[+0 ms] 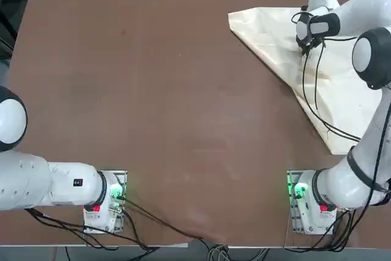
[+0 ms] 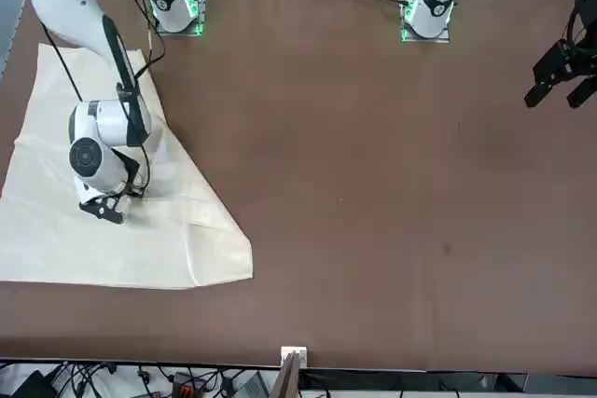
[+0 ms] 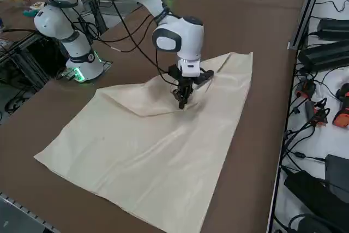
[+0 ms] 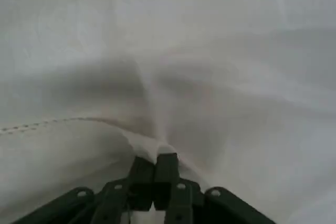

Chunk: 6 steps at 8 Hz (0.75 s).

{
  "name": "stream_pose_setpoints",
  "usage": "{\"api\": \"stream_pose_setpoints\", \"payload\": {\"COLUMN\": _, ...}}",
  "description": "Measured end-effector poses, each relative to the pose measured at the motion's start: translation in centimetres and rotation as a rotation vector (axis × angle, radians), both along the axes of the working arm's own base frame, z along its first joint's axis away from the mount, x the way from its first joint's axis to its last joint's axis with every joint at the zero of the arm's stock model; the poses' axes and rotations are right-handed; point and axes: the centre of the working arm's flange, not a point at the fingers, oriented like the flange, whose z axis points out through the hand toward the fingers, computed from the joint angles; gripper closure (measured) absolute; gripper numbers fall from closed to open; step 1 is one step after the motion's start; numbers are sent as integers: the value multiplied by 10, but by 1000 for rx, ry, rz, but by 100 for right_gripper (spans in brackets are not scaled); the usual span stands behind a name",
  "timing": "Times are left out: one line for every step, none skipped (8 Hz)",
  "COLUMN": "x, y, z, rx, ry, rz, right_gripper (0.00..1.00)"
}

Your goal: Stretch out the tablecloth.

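**Pinch made on the folded cloth; the pull comes next**

The desk [image 1: 153, 120] carries the tablecloth [image 1: 330, 90] at its far right corner from the robot's side, lying mostly spread out, with one corner folded in over it. The right gripper [image 3: 181, 102] points down onto the fold near the cloth's middle. In the wrist view its fingers [image 4: 167, 174] are pressed together with a small ridge of fabric between them.

To do this step well, the arm should probably lift only slightly, then draw the pinched layer away from the fold toward the bare desk, slowly, so the thin fabric does not slip free or drag the lower layer along.

Whether one layer or both are caught cannot be told. The cloth's right edge runs out of the top view, and the arm covers part of it there.
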Motion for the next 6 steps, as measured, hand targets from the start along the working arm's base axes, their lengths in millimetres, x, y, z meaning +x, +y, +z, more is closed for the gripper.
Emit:
{"api": "stream_pose_setpoints", "payload": {"x": 0, "y": 2, "z": 0, "rx": 20, "ry": 10, "rz": -8, "right_gripper": 98}}
{"api": "stream_pose_setpoints", "payload": {"x": 1, "y": 6, "z": 1, "rx": 55, "ry": 34, "rz": -24, "right_gripper": 98}}
{"api": "stream_pose_setpoints", "payload": {"x": 3, "y": 12, "z": 5, "rx": 103, "ry": 67, "rz": -37, "right_gripper": 98}}
{"api": "stream_pose_setpoints", "payload": {"x": 6, "y": 17, "z": 12, "rx": 156, "ry": 97, "rz": -47, "right_gripper": 98}}
{"api": "stream_pose_setpoints", "payload": {"x": 9, "y": 22, "z": 21, "rx": 210, "ry": 123, "rz": -50, "right_gripper": 98}}
{"api": "stream_pose_setpoints", "payload": {"x": 11, "y": 26, "z": 31, "rx": 262, "ry": 144, "rz": -44, "right_gripper": 98}}
